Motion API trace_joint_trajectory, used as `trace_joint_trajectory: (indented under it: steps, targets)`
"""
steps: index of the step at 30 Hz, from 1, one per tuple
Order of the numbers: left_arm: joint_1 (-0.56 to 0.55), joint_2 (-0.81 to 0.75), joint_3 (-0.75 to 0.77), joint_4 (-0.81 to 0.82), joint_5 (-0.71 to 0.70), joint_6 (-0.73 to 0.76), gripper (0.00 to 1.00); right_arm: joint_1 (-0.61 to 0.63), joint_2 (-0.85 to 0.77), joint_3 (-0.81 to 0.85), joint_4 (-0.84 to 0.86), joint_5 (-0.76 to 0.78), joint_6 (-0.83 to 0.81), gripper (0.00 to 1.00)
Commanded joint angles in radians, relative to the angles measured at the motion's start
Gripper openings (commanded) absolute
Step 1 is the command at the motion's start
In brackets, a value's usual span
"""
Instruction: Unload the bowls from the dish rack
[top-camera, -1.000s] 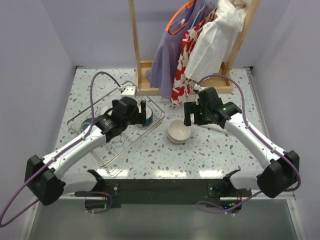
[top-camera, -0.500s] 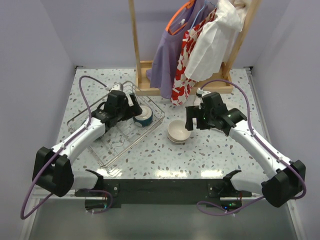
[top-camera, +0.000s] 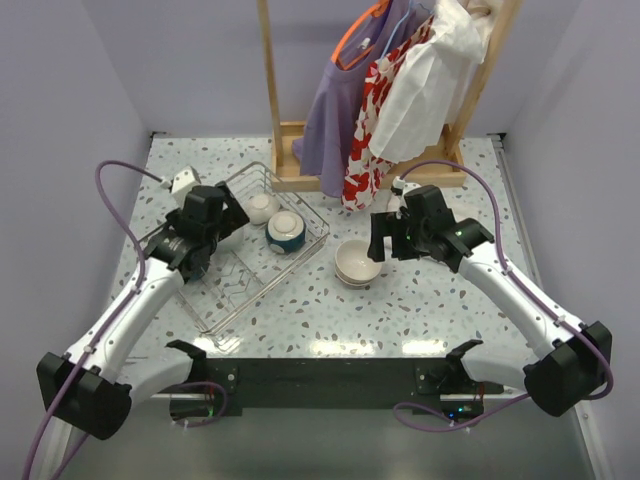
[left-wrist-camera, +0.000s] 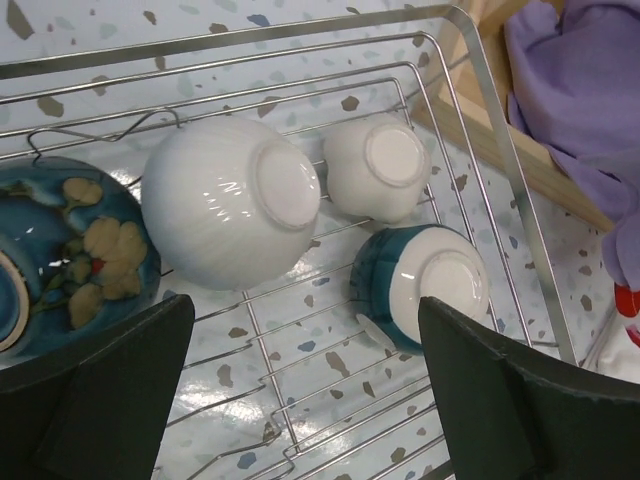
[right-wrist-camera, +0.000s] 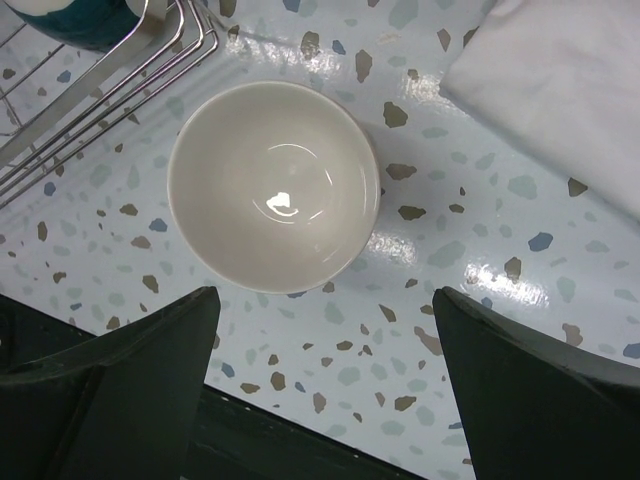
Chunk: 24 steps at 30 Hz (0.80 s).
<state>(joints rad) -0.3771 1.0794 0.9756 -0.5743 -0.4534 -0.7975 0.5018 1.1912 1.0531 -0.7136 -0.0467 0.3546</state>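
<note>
Speckled table (top-camera: 420, 300): left end effector (left-wrist-camera: 303, 305) hovers over dish rack (top-camera: 236, 284).

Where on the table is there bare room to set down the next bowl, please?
Bare table lies between the beige bowl and the black base bar, and also right of the right arm, toward the wall. It is crowded at the dish rack's far end, where two bowls cluster beside the clothes stand.
</note>
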Motion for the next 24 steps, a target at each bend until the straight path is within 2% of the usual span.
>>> trace_joint_trajectory:
  steps: [1, 6, 9, 13, 17, 24]
  targets:
    - [0.029, -0.01, -0.046, -0.012, -0.107, -0.075, 1.0, -0.002, 0.01, 0.01, 0.029, -0.025, -0.002, 0.93]
    - [0.084, 0.045, -0.037, 0.017, 0.014, -0.071, 1.0, -0.002, 0.001, 0.01, 0.014, -0.025, -0.012, 0.93]
    - [0.084, 0.059, -0.023, 0.037, 0.027, 0.0, 1.0, 0.0, -0.008, 0.002, 0.006, -0.018, -0.016, 0.93]
    - [0.084, 0.063, 0.021, 0.007, -0.017, 0.191, 1.0, 0.0, -0.024, -0.013, 0.011, -0.016, -0.014, 0.93]
    - [0.084, 0.097, 0.092, -0.052, -0.054, 0.309, 1.0, -0.002, -0.015, -0.018, 0.019, -0.021, -0.014, 0.93]
    - [0.075, 0.139, 0.143, -0.024, 0.068, 0.553, 1.0, -0.002, 0.001, -0.005, 0.028, -0.035, -0.009, 0.93]
